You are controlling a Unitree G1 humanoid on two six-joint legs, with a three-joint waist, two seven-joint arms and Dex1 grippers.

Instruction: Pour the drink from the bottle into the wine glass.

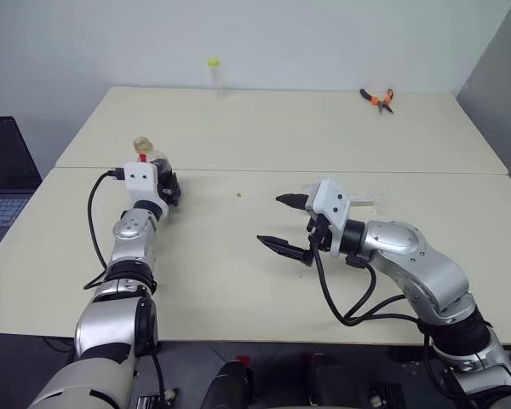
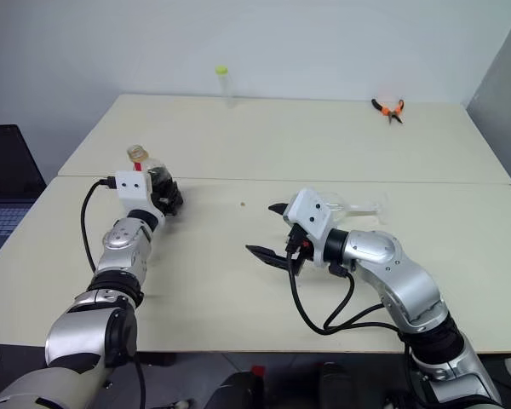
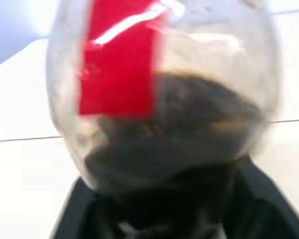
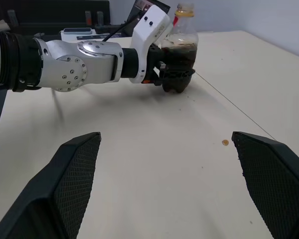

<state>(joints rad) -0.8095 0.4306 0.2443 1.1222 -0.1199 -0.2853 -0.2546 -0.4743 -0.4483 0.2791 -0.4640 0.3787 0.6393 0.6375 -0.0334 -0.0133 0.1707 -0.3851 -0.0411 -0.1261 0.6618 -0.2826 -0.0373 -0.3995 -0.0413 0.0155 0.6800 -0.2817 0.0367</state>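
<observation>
The bottle (image 4: 183,37) stands upright on the left part of the table, clear and squat with a red strip (image 3: 117,59). The dark drink (image 4: 182,52) fills its lower half. My left gripper (image 1: 166,189) is level at the bottle's lower body, and the bottle looms right in front of it in the left wrist view. My right gripper (image 1: 269,220) hovers open over the middle of the table with nothing between its fingers, pointing toward the bottle. Just behind it shows a faint clear shape, the wine glass (image 2: 358,207), largely hidden by the wrist; I cannot tell how it stands.
A thin clear tube with a yellow top (image 1: 213,72) stands at the table's far edge. Orange-handled pliers (image 1: 377,98) lie at the far right. A laptop (image 1: 4,183) sits off the table's left side. A small brown speck (image 1: 238,195) lies near the seam between the two tabletops.
</observation>
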